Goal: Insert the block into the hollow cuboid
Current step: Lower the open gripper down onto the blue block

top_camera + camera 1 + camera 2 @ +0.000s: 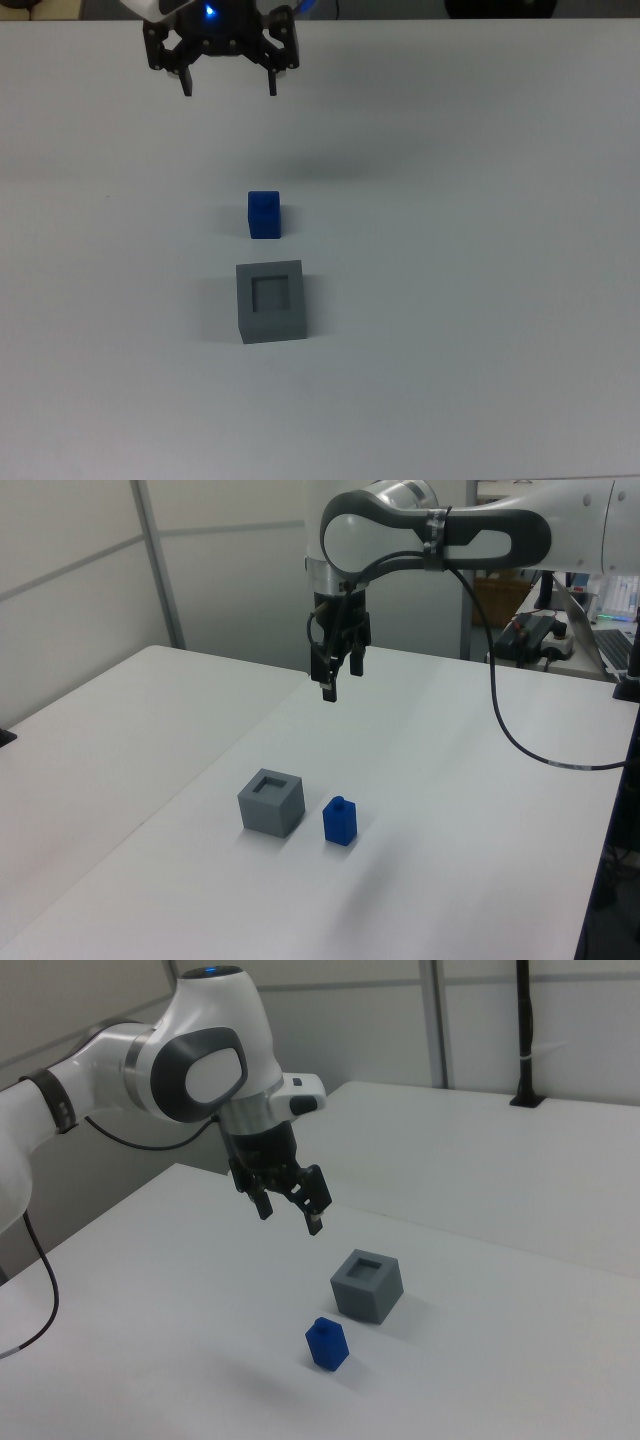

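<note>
The blue block [264, 214] stands on the white table, just above the grey hollow cuboid [270, 300] in the top view. In the left view the block [340, 821] sits right of the cuboid [271, 801]; in the right view the block [326, 1344] lies nearer the camera than the cuboid [367, 1285]. The cuboid's square recess faces up and holds nothing. My gripper [229, 86] hangs open in the air well above the table, apart from both, near the top view's upper edge. It also shows high over the table in the left view [328, 683] and the right view [291, 1215].
The white table [480, 250] spreads wide around both objects. A black cable [520, 740] loops from the arm over the left view's right side. Desk clutter [545, 635] stands beyond the table's far edge there.
</note>
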